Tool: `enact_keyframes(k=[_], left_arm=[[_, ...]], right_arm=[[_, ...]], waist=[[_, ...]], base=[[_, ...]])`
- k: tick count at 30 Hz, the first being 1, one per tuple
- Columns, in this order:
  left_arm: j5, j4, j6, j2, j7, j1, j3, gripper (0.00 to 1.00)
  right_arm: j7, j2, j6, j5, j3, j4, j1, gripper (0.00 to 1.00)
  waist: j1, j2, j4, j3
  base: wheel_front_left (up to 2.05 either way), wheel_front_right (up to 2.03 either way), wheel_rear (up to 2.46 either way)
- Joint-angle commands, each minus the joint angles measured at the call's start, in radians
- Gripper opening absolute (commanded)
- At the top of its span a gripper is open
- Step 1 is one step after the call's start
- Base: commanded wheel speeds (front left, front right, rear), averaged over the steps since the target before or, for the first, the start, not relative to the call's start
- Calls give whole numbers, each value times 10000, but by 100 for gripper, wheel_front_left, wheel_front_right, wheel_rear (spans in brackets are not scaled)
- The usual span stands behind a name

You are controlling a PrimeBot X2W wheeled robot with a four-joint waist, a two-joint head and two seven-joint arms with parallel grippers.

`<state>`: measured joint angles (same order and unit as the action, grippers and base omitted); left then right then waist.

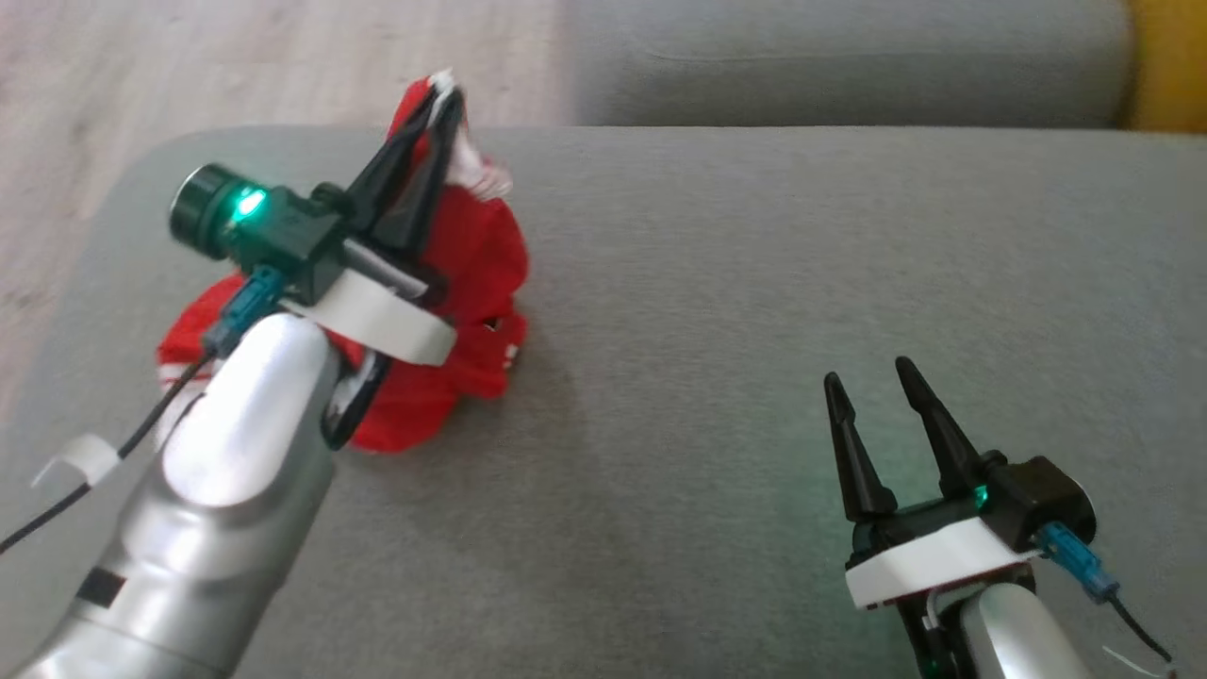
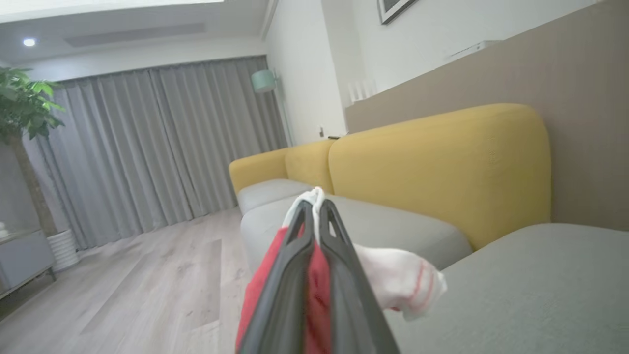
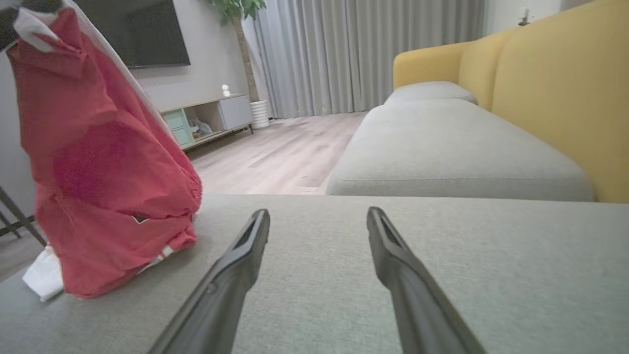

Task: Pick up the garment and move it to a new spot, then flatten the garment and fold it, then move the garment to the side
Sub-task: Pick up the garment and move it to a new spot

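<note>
A red garment (image 1: 471, 273) with white trim hangs bunched from my left gripper (image 1: 445, 99), which is shut on its top edge. Its lower folds still rest on the grey cushion (image 1: 754, 311) at the left. In the left wrist view the two dark fingers (image 2: 295, 275) pinch red cloth and a white edge (image 2: 403, 280) between them. From the right wrist the garment (image 3: 98, 162) hangs tall at the left, bottom on the cushion. My right gripper (image 1: 872, 372) stands open over the cushion at the lower right, well apart from the garment, with nothing between its fingers (image 3: 245, 246).
The grey cushion's rounded left edge (image 1: 104, 217) drops to a wooden floor (image 1: 189, 66). A second grey seat (image 1: 849, 57) lies behind, with a yellow backrest (image 3: 565, 88) at the right. A plant, curtains and a low cabinet (image 3: 211, 115) stand across the room.
</note>
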<state>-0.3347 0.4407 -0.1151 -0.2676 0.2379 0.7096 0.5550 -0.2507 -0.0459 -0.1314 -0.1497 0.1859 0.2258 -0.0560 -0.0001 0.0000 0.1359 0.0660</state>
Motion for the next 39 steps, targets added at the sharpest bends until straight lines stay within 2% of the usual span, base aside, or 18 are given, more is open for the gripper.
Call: enact_keyframes(k=[1,6,12,19,21,22,23,24,30,39], left_arm=[[-9,-626,96,-121,-55,601,-292,0],[-21,-1444,250,302,-327,894,-99,0],[49,-1719,435,832,-566,1829,-9,0],[-414,-808,522,1337,-724,2732,-330,0],[-249,-281,504,1235,-646,3005,-276,0],[-230,13,448,1222,-610,3103,-230,20],[-197,321,380,1208,-581,3190,-149,73],[-149,924,257,1203,-548,3353,24,100],[-193,1919,33,1277,-301,3575,383,100],[-356,2512,-134,1171,48,3530,1213,100]], right_arm=[[-111,-43,7,-42,172,-374,-319,100],[-111,-43,7,-170,230,-495,-516,100],[-111,-43,7,-535,453,-832,-796,100],[-111,-43,7,-994,751,-1208,-980,100],[-111,-43,7,-1130,845,-1298,-1073,100],[-111,-43,7,-1195,874,-1338,-1117,100],[-111,-43,7,-1255,894,-1373,-1151,100],[-111,-43,7,-1356,939,-1445,-1209,100],[-111,-43,7,-1415,964,-1472,-1303,100],[-111,-43,7,-1103,650,-1205,-1355,100]], waist=[[1,0,-543,104],[1,0,-1702,368],[1,0,-3184,808],[1,0,-4452,1435],[1,0,-4698,1688],[1,0,-4793,1814],[1,0,-4856,1924],[1,0,-4918,2131],[1,0,-4762,2409],[1,0,-3762,1999]], base=[[0,0,0],[0,0,0],[0,0,0],[0,0,0],[0,0,0],[0,0,0],[0,0,0],[0,0,0],[0,0,0],[0,0,0]])
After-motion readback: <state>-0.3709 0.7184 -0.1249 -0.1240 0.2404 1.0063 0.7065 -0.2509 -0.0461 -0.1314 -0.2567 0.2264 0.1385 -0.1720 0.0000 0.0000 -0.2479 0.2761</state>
